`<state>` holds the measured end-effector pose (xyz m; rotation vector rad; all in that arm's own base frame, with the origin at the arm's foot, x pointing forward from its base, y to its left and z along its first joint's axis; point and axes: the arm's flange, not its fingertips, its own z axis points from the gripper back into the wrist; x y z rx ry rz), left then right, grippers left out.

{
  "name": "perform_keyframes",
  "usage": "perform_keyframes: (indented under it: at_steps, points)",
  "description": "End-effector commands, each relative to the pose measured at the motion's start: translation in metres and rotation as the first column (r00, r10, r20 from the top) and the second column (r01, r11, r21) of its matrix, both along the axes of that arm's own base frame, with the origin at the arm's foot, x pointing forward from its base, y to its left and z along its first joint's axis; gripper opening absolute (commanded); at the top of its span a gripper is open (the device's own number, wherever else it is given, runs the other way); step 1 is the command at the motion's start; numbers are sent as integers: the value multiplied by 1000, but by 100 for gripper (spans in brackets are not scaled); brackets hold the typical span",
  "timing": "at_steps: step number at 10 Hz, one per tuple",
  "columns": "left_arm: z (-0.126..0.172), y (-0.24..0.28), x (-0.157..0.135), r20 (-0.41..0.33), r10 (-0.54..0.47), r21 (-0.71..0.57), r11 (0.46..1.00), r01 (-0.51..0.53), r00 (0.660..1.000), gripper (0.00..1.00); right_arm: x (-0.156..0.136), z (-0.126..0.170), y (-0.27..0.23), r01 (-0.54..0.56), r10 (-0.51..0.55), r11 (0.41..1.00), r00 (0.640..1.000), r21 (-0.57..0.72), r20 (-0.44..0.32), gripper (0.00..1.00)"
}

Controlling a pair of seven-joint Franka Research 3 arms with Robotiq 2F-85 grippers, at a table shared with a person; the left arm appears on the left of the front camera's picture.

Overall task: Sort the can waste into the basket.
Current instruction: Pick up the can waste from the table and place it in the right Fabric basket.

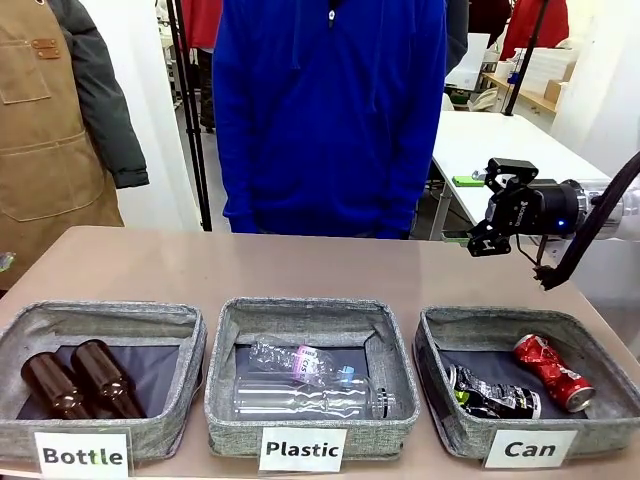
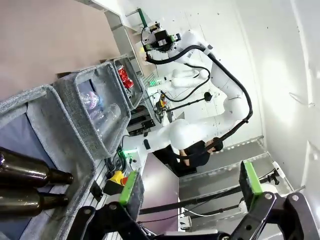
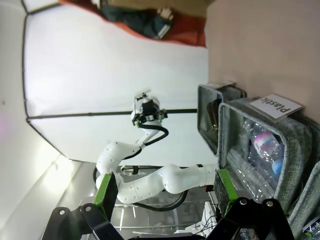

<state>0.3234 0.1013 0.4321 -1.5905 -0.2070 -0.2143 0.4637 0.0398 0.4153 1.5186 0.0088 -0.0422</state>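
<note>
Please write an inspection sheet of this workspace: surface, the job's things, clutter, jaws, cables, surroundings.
Surface: brown table, bare behind the baskets.
Job's things: red can and black can both lie in the Can basket.
Clutter: two brown bottles in the Bottle basket; clear plastic bottles in the Plastic basket.
Jaws: left gripper open, empty; right gripper open, empty, raised off the table's right side.
Cables: black cable on the right arm.
Surroundings: a person in blue at the far side.
</note>
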Motion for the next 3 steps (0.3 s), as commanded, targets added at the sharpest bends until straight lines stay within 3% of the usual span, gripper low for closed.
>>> perform_keyframes:
  at_steps: [1, 3]
  points:
    - [0, 1, -3, 13, -5, -7, 1000, 5, 1000, 100, 0, 1, 3, 18, -18, 1000, 1000, 5, 7, 100]
    - [0, 1, -3, 13, -5, -7, 1000, 5, 1000, 100, 0, 1, 3, 18, -18, 1000, 1000, 5, 7, 100]
